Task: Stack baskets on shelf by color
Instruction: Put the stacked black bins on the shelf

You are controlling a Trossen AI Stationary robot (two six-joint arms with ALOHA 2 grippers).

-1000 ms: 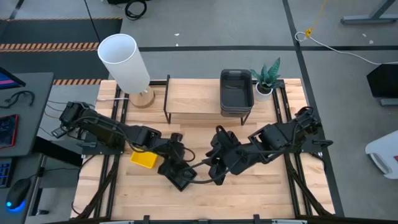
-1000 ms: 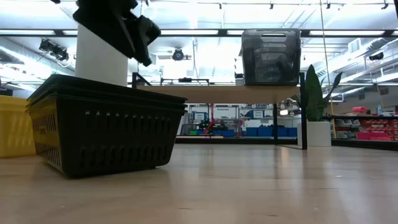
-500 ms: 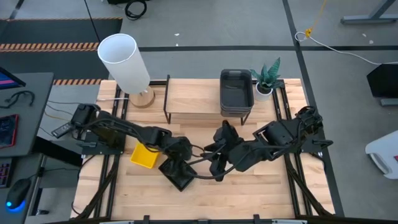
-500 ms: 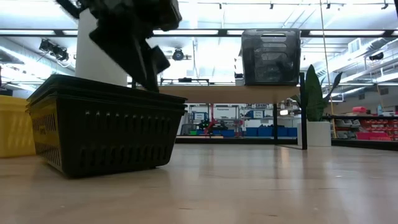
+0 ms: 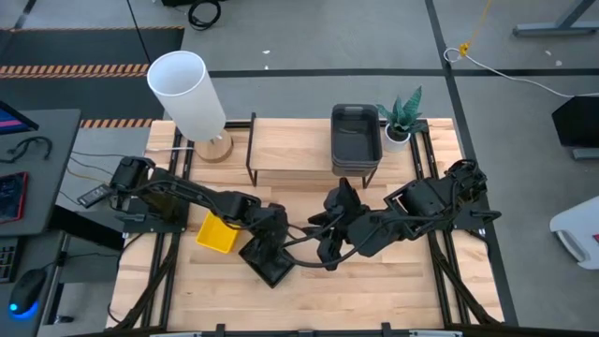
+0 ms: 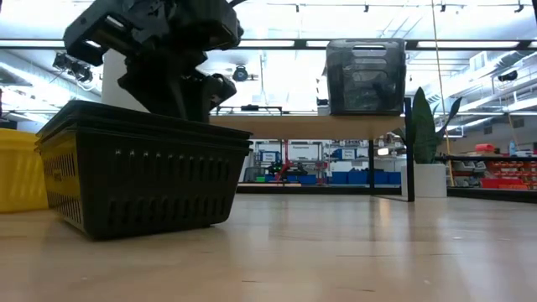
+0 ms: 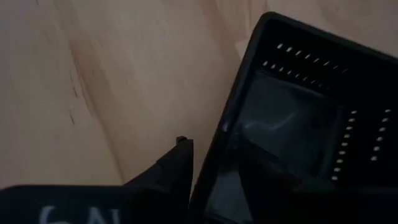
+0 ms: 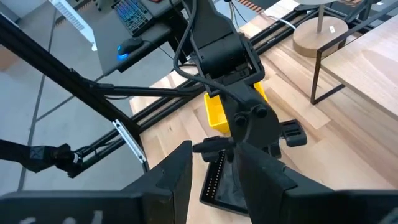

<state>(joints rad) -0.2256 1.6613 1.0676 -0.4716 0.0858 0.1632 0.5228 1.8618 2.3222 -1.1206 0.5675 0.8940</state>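
Note:
A black slotted basket (image 5: 269,259) stands on the wooden table near its middle, with a yellow basket (image 5: 217,235) just to its left. Dark grey baskets (image 5: 356,137) sit stacked on the right end of the shelf (image 5: 290,150). My left gripper (image 5: 269,234) reaches down at the black basket's far end. Its fingers are open, one finger (image 7: 178,163) outside the basket's wall (image 7: 225,127) and the other hidden inside. My right gripper (image 8: 213,152) hangs open above the table, right of the black basket, with nothing between its fingers. My left gripper has the black basket's wall (image 7: 217,149) between its fingers, coming from above at a slant. One finger is outside and the other inside. I cannot tell whether either finger touches the wall. The basket stands flat on the table (image 6: 336,252).
A lamp with a white shade (image 5: 187,92) and a round wooden base (image 5: 213,148) stands at the far left. A small potted plant (image 5: 402,117) stands at the shelf's right end. Bare tabletop lies near the front edge and to the right.
My left gripper has come down at the black basket's rim, so that its fingers now dip into that basket. Both baskets have stayed in place.

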